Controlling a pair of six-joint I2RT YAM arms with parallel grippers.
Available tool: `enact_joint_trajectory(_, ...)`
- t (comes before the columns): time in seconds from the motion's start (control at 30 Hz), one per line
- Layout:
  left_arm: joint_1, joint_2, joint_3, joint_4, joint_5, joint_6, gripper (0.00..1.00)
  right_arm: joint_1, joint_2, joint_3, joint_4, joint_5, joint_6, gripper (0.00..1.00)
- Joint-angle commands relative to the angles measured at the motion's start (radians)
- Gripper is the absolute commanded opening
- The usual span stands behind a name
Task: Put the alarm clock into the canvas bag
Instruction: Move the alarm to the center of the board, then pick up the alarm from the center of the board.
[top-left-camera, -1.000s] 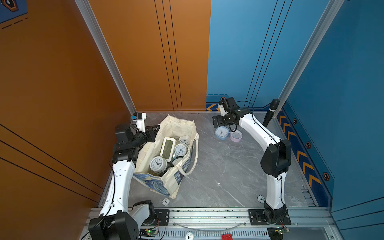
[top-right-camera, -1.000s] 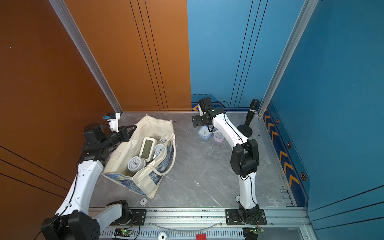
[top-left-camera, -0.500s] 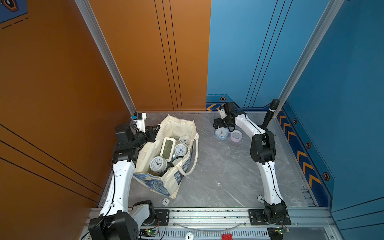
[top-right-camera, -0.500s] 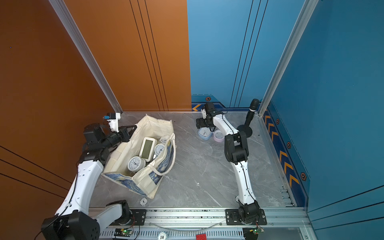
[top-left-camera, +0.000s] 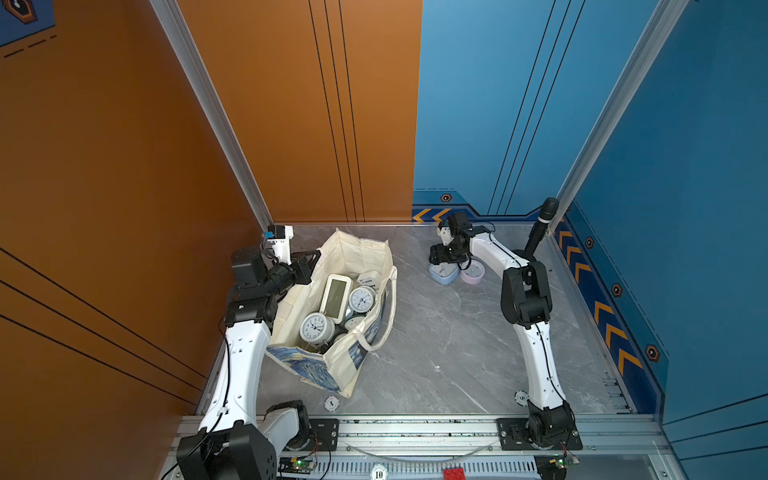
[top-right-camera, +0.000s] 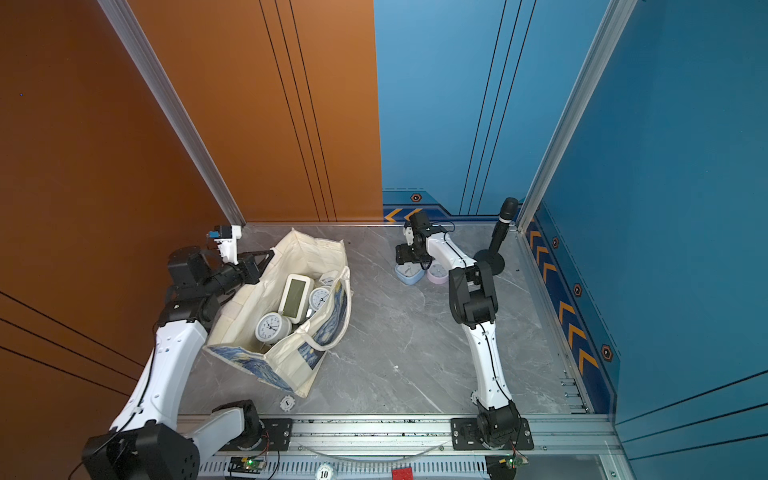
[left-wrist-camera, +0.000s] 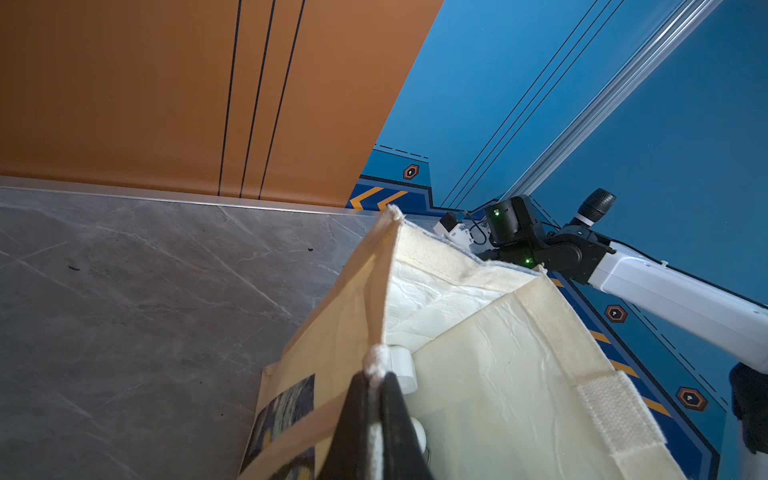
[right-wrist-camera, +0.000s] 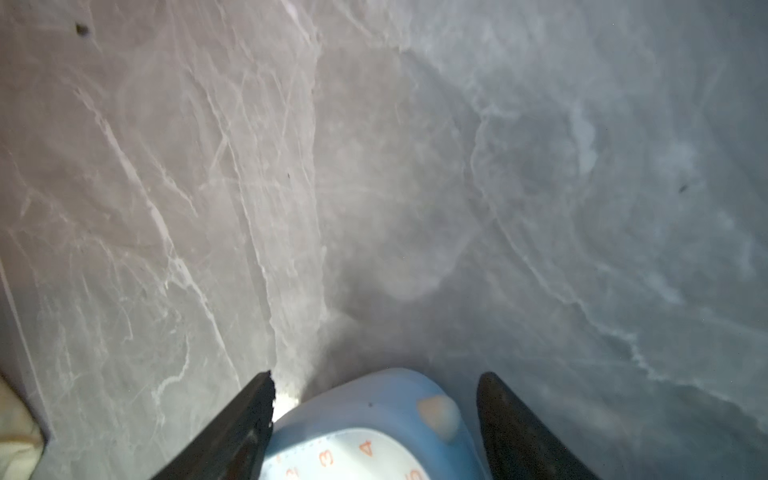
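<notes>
Clock (top-left-camera: 444, 275) lying face-up on bench (top-left-camera: 436, 332), upper right of centre in a top view, straddled by wide right hand (right-wrist-camera: 376, 384), ungripped. Left hand (left-wrist-camera: 374, 386) pinching bag (top-left-camera: 349, 257) rim, holding mouth open for loading.

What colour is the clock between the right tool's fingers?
Clock is light blue; see right wrist view.

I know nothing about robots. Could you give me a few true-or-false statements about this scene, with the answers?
1. The left hand pinches the rim of the canvas bag. True.
2. The right hand holds the blue clock in the air. False: its fingers stand open either side of the clock, which sits on the table.
3. The canvas bag is empty. False: several clocks lie in it, among them a white rectangular clock.
4. A pink clock sits beside the blue clock. True.
</notes>
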Motion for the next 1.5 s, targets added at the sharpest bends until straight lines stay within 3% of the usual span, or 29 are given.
enact_joint_trajectory(0.0,-0.005,-0.02,-0.004,0.041,-0.005,0.004,0.0,0.017,-0.095,-0.058,-0.021,0.023,0.019,0.76)
enact_joint_trajectory(0.7,-0.001,-0.035,-0.002,0.034,-0.012,0.009,0.0,0.102,-0.388,-0.486,-0.004,0.092,0.236,0.78)
enact_joint_trajectory(0.87,0.002,-0.028,-0.001,0.034,-0.01,0.007,0.0,0.094,-0.453,-0.569,0.044,-0.002,0.305,0.79)
enact_joint_trajectory(1.1,0.002,-0.024,-0.002,0.034,-0.009,0.008,0.0,0.029,-0.557,-0.714,0.18,-0.169,0.371,0.89)
enact_joint_trajectory(1.47,0.001,-0.022,-0.004,0.034,-0.01,0.008,0.0,-0.1,-0.554,-0.936,0.571,-0.505,0.526,0.88)
